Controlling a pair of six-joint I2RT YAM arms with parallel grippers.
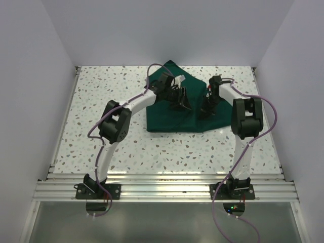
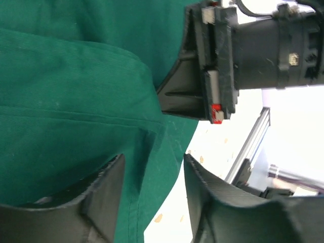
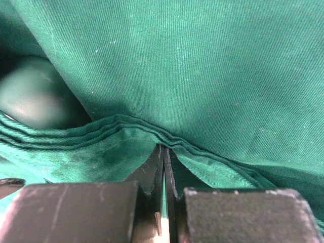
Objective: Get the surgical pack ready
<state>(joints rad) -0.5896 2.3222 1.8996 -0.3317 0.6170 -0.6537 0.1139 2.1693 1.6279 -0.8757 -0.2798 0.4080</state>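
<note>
**Drape at far centre, left fingers spread, right fingers pinching hem**

Worktop: the white speckled worktop (image 1: pixel 101 101) sits inside plain white enclosure walls (image 1: pixel 30 76), with a ribbed aluminium rail (image 1: pixel 162 190) along its near edge. A wide stretch of speckled surface shows to the left of the cloth and on the near side. A narrower strip shows to its right.

Task item: the dark green cloth drape (image 1: pixel 167 119) lies flat at far centre. Its near edge runs straight, and its far side rises to a peak close to the back wall. Close up it is a fine twill weave (image 2: pixel 66 101) with soft folds. The right wrist view shows several stacked layers at its hem (image 3: pixel 202 66). A rounded dark shape (image 3: pixel 30 96) sits in a shadowed pocket under the fold, and I cannot tell what it is.

Arms: both reach inward over the drape, near one another.

Left gripper (image 1: pixel 181 101): the fingers are spread (image 2: pixel 152 197), and the drape's edge runs under the gap between them.

Right gripper (image 1: pixel 206 110): the fingers are pressed together (image 3: pixel 163 157), and the layered hem bunches up at their tips, pinched.

Markings: the black right wrist housing (image 2: pixel 263 50) carries a small red tab (image 2: pixel 216 109). Any lettering on it is too small to read.
</note>
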